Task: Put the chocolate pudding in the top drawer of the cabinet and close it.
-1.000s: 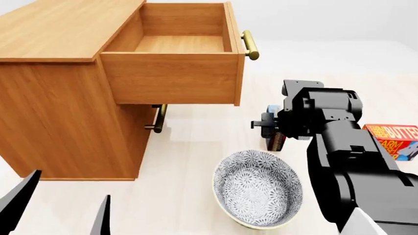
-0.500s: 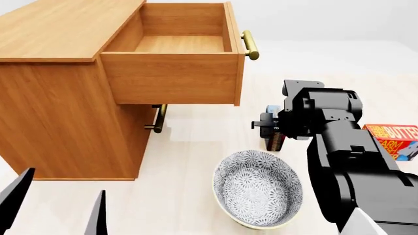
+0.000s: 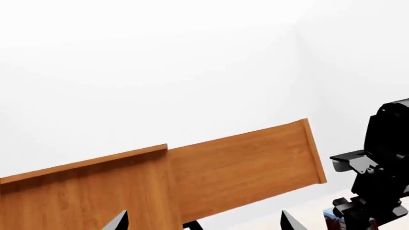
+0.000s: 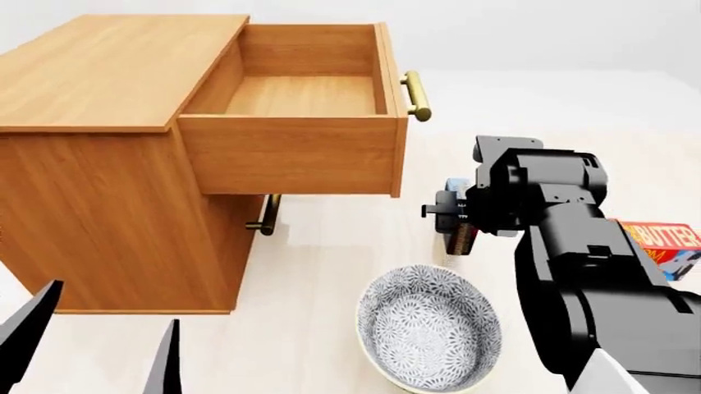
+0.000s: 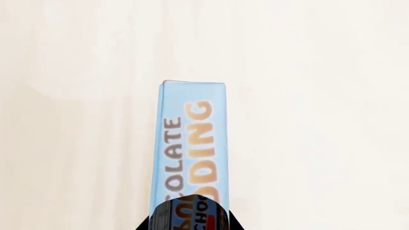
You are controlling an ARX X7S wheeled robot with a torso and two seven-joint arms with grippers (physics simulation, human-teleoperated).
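The right gripper (image 4: 455, 220) sits right over the chocolate pudding (image 5: 190, 153), far nearer than the spread-open, empty left gripper (image 4: 98, 353); the box's long axis runs straight out from it, grip state unclear.

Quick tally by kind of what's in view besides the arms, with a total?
Cabinet: 1
Patterned bowl: 1
Chocolate pudding box: 1
Butter box: 1
Total: 4

"OLATE" and "DDING" on the chocolate pudding (image 5: 190, 153) light blue edge; "BUTTE" on the red butter box (image 4: 666, 243).
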